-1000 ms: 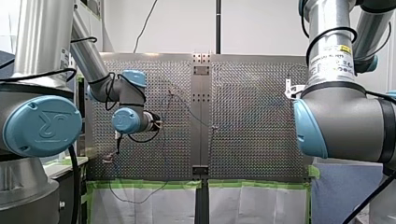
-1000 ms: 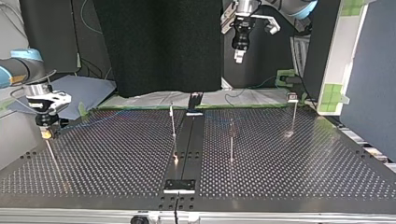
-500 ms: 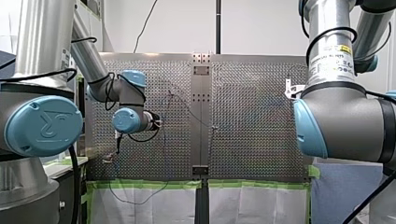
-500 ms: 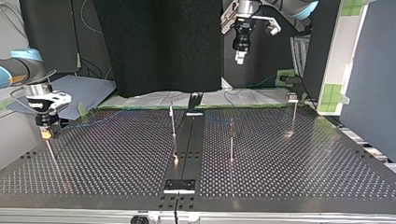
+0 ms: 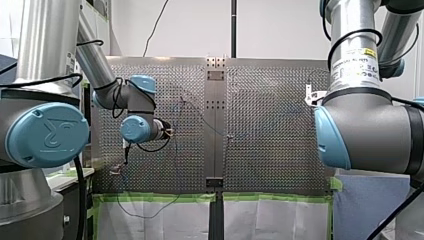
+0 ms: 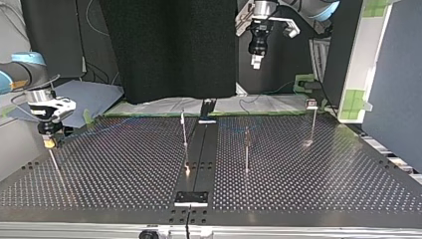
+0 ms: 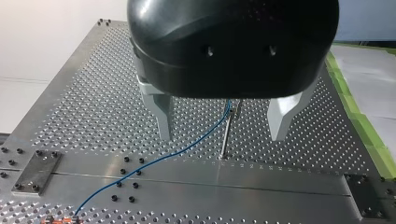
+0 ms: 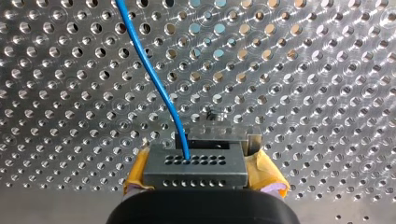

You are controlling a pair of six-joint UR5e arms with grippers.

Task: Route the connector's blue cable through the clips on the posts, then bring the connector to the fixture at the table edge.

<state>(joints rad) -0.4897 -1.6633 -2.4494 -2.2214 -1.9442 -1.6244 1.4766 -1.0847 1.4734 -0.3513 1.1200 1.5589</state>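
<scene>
Now my right gripper (image 8: 203, 179) clamps the connector (image 8: 195, 165), blue cable (image 8: 154, 79) running straight ahead; my left gripper (image 7: 222, 135) hovers above, fingers (image 7: 163, 116) apart.

Barely any lettering on show here.
A raised "UR" logo sits on the left arm's blue joint cap (image 5: 47, 134); the right arm's label (image 5: 356, 62) is too small to read.

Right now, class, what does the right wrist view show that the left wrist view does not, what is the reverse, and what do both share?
Only the right wrist view: the connector clamped between my right gripper's yellow pads. Only the left wrist view: my left gripper, open and empty, with a post ahead between its fingers. Both: the blue cable over the perforated table.
</scene>
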